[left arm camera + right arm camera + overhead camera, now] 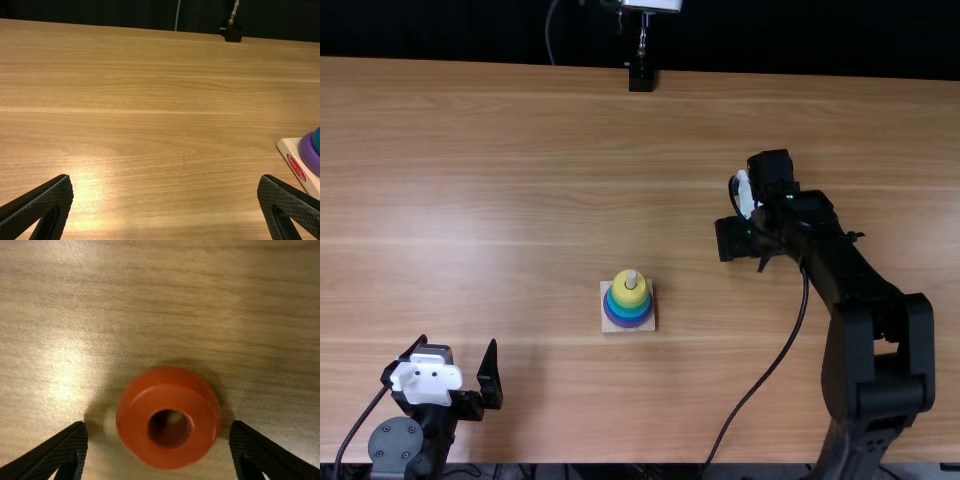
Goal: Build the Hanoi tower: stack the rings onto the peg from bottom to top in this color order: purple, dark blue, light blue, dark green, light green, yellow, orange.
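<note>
My left gripper (458, 343) is low at the left of the table in the top view, open and holding nothing; the left wrist view also has the left gripper (165, 177). The wooden base (607, 326) stands mid-table with rings stacked around its peg (631, 279): purple (638, 324) low down, bluish and green ones above, yellow (621, 292) uppermost. Right of it is my right gripper (732, 240). In the right wrist view an orange ring (167, 397) lies flat, hole up, between the fingertips of the open right gripper (159, 426), with a gap on either side.
At the table's far edge stands a small black mount (641, 79) with a metal stem. The right arm (865, 290) spans the right side of the table, and a black cable (775, 365) hangs between it and the ring base.
</note>
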Robot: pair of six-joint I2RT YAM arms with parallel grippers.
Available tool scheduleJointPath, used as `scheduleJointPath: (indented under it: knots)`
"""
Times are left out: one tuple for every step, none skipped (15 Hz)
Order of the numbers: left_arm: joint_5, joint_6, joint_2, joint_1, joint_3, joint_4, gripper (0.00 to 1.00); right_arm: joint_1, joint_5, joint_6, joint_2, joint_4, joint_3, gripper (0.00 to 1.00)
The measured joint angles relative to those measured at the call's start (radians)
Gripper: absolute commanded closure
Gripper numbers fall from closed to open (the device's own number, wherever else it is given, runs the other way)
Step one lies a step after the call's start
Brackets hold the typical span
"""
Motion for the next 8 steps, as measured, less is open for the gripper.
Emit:
scheduleJointPath:
  knots:
    - [0.0,0.0,0.0,0.0,0.0,0.0,0.0,0.0,0.0,0.0,0.003,-0.002,0.004,0.0]
    - [0.0,0.0,0.0,0.0,0.0,0.0,0.0,0.0,0.0,0.0,0.01,-0.001,0.013,0.0]
    - [0.0,0.001,0.0,0.0,0.0,0.0,0.0,0.0,0.0,0.001,0.013,0.001,0.02,0.0]
    - [0.0,0.001,0.0,0.0,0.0,0.0,0.0,0.0,0.0,0.0,0.016,0.0,0.023,0.0]
    - [0.0,0.0,0.0,0.0,0.0,0.0,0.0,0.0,0.0,0.0,0.017,0.001,0.025,0.0]
    - [0.0,0.001,0.0,0.0,0.0,0.0,0.0,0.0,0.0,0.0,0.017,0.0,0.025,0.0]
    - [0.0,0.0,0.0,0.0,0.0,0.0,0.0,0.0,0.0,0.0,0.017,0.0,0.026,0.0]
    - [-0.001,0.0,0.0,0.0,0.0,0.0,0.0,0.0,0.0,0.001,0.017,0.0,0.026,0.16]
